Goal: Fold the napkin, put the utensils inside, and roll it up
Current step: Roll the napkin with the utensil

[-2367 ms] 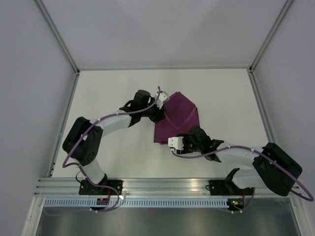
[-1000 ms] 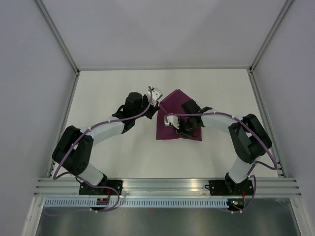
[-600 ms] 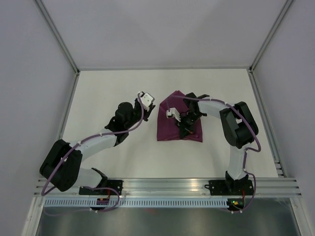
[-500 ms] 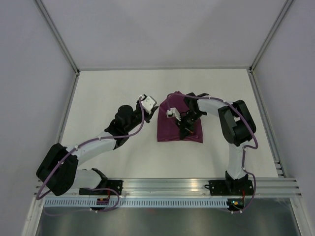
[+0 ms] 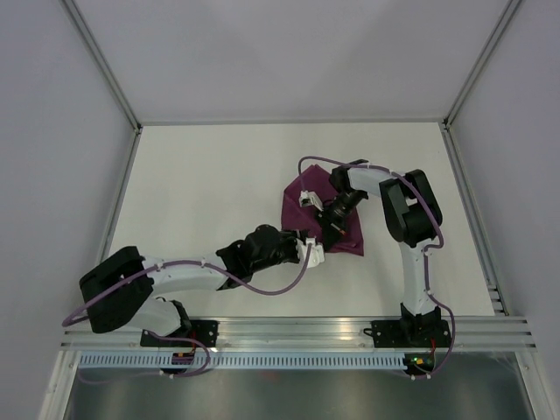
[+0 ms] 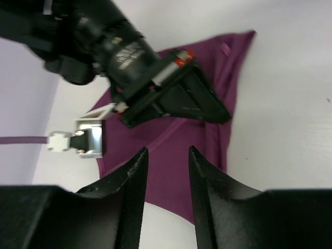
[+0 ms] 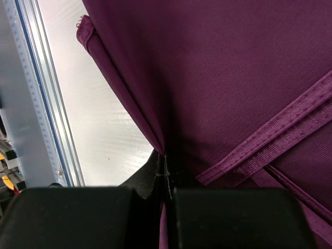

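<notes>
From the overhead camera, the middle of the napkin (image 5: 350, 238) is hidden from me under the right gripper (image 5: 327, 231) and its wrist, and the near left corner sits under the left gripper (image 5: 315, 252). On the right wrist camera the cloth runs off the top and right edges, and one fold disappears between the fingers (image 7: 150, 179). On the left wrist camera my own fingers (image 6: 132, 181) cover the cloth's near edge. There the right arm (image 6: 104, 41) is cut off at the top left and somewhat blurred.
</notes>
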Controlling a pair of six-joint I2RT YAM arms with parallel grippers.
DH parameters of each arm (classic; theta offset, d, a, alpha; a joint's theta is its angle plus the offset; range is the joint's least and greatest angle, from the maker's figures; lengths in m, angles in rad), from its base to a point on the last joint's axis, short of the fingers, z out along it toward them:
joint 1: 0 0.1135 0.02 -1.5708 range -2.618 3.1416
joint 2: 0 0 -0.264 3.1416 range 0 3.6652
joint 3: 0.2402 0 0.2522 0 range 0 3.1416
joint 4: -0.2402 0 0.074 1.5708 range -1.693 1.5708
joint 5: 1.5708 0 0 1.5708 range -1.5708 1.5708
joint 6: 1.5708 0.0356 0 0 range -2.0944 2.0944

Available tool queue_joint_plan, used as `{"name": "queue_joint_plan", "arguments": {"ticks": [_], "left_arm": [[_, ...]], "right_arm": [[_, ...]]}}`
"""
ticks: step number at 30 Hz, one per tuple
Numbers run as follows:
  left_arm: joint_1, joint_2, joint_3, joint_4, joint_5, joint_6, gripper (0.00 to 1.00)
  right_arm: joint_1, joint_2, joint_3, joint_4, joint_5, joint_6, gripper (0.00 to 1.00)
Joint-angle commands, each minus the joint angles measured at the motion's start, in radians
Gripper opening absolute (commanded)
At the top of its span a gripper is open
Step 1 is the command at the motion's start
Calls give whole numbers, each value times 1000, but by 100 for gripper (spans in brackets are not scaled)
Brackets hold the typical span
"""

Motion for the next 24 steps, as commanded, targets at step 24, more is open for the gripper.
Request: {"name": "queue_joint_plan", "arguments": {"ticks": [24], "left_arm": [[-102, 389, 45, 249, -55, 242, 50]], "right_arm": [[-30, 76, 41, -29, 5, -41, 1]]}}
